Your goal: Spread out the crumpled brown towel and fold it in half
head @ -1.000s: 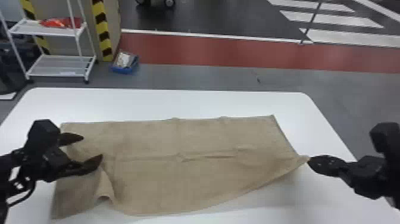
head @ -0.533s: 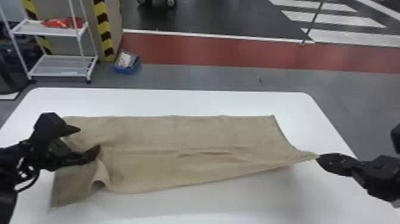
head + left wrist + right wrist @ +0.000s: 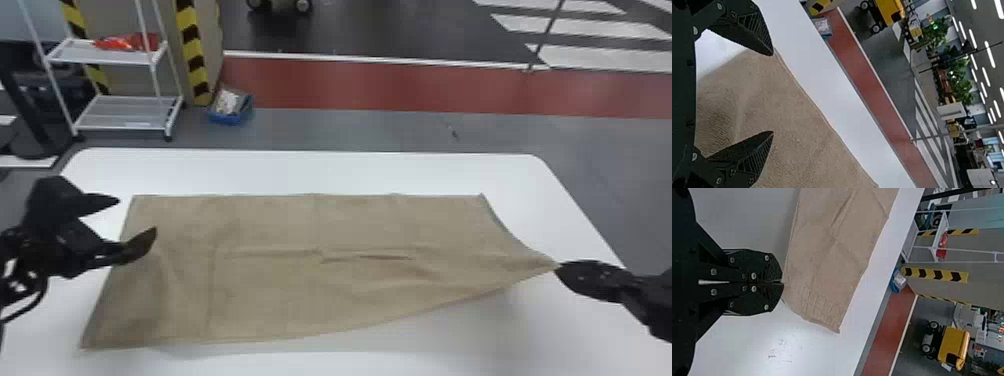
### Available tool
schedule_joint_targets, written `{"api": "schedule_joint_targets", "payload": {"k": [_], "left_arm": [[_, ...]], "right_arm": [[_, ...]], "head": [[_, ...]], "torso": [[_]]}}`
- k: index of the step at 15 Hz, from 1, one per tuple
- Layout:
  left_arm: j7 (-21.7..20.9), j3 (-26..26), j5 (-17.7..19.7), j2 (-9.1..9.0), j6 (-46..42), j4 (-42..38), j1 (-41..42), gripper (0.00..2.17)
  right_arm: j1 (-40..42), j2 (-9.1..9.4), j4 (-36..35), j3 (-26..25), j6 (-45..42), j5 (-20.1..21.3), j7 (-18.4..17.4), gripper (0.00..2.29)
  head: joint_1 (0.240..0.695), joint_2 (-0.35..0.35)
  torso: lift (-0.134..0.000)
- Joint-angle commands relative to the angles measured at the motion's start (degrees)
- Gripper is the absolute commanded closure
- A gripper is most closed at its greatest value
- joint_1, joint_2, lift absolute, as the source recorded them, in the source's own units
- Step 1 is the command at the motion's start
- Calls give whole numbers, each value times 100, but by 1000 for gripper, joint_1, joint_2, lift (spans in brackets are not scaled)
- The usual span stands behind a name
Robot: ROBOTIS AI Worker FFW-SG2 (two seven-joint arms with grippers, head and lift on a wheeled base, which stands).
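In the head view the brown towel [image 3: 280, 270] lies spread over the table, lightly creased along its middle, its right near corner drawn out to a point. My right gripper [image 3: 559, 268] is shut on that corner at the table's right side. My left gripper [image 3: 136, 215] is open at the towel's left edge, its fingers apart. In the left wrist view the left gripper [image 3: 773, 94] has the towel [image 3: 797, 137] behind its spread fingers. The right wrist view shows the right gripper [image 3: 782, 282] closed on the edge of the towel [image 3: 828, 266].
The white table [image 3: 310, 170] extends past the towel on every side. Beyond it on the floor stand a white wire shelf [image 3: 125, 112] and a blue box [image 3: 230, 112], both at the far left.
My left gripper has risen a little and shifted; the towel's left part has flattened out. My right gripper has barely moved, still holding the towel's corner.
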Motion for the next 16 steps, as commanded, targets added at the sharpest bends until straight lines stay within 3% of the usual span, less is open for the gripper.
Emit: {"api": "schedule_joint_targets", "payload": {"k": [1,5,9,13,16], "left_arm": [[-130,743,377,209,107,-1063,931,194],[-464,1631,509,587,19,-1907,2373,198],[-781,1798,157,886,-509,-2188,3348,218],[-1018,1622,-168,903,-684,-2381,3656,275],[-1088,1279,-686,886,-667,-2372,3533,275]], "right_arm": [[7,30,0,33,-26,-2,-6,1244],[-142,30,88,235,-61,16,-6,1244],[-327,-22,360,305,-184,16,-6,1244],[-476,-128,606,367,-307,16,-6,1244],[-512,-189,676,367,-325,-11,-6,1244]], "head": [[695,-82],[695,5],[695,60],[695,46],[695,11]], "torso": [[-123],[-123],[-123],[-123],[-123]]}}
